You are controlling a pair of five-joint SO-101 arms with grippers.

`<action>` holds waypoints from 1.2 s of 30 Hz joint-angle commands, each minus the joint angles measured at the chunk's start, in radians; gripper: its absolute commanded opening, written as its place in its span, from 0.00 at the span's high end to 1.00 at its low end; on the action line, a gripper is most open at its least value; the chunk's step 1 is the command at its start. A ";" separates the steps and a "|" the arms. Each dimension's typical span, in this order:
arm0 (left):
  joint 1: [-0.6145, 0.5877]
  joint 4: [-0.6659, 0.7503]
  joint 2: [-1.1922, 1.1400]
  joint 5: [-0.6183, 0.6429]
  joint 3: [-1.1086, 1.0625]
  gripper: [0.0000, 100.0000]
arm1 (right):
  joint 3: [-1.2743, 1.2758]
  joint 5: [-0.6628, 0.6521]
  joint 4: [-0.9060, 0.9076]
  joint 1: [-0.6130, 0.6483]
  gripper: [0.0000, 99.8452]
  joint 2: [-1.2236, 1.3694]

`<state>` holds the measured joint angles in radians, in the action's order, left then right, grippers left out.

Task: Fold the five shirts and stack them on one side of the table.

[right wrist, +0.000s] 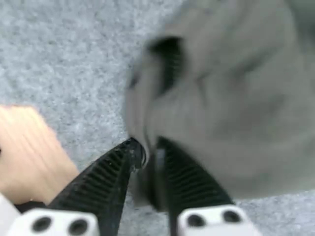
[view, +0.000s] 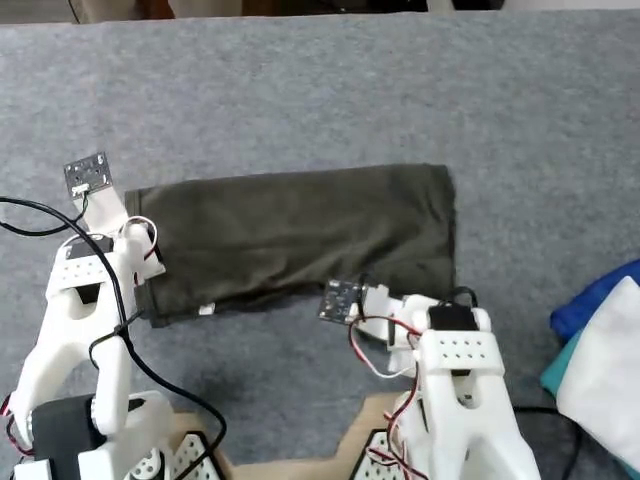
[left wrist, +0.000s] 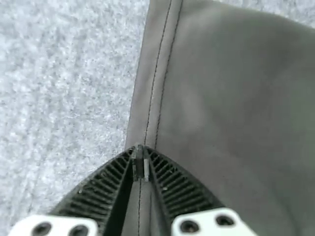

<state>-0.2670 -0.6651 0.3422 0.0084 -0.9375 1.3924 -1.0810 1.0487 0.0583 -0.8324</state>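
A dark olive shirt (view: 300,235) lies folded into a long band across the middle of the grey table (view: 300,90). At its left end my left gripper (view: 147,270) is shut on the stitched hem; the left wrist view has the shirt (left wrist: 231,98) spreading away from the closed left gripper (left wrist: 140,164). By the shirt's near right edge sits my right gripper (view: 397,298). In the right wrist view the right gripper (right wrist: 149,157) is closing on a bunched fold of the shirt (right wrist: 231,113), which is lifted and blurred.
A pile of blue, teal and white cloth (view: 600,350) lies at the table's right edge. A wooden board (view: 375,415) shows at the near edge between the arm bases. The far half of the table is bare grey felt.
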 commanded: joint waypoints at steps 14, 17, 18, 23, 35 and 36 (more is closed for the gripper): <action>-0.002 0.015 0.016 -0.002 -0.002 0.98 | -0.199 -0.005 0.094 -0.061 0.99 0.007; -0.002 0.015 -0.012 -0.002 0.009 0.98 | -0.352 -0.006 0.173 -0.036 0.99 0.038; -0.002 0.015 -0.021 -0.002 0.018 0.98 | -0.398 -0.009 0.176 -0.033 0.99 0.065; -0.002 0.012 -0.050 -0.002 0.034 0.98 | -0.638 -0.009 0.178 -0.013 0.99 0.341; -0.002 0.014 -0.050 -0.003 0.034 0.98 | -1.241 -0.035 0.229 0.044 1.00 0.941; -0.002 0.014 -0.050 -0.003 0.034 0.98 | -1.260 -0.038 0.226 0.044 1.00 0.967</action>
<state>-0.2670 -0.6651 0.2900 0.0084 -0.9421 0.2386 -1.0978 1.2666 0.0783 0.0713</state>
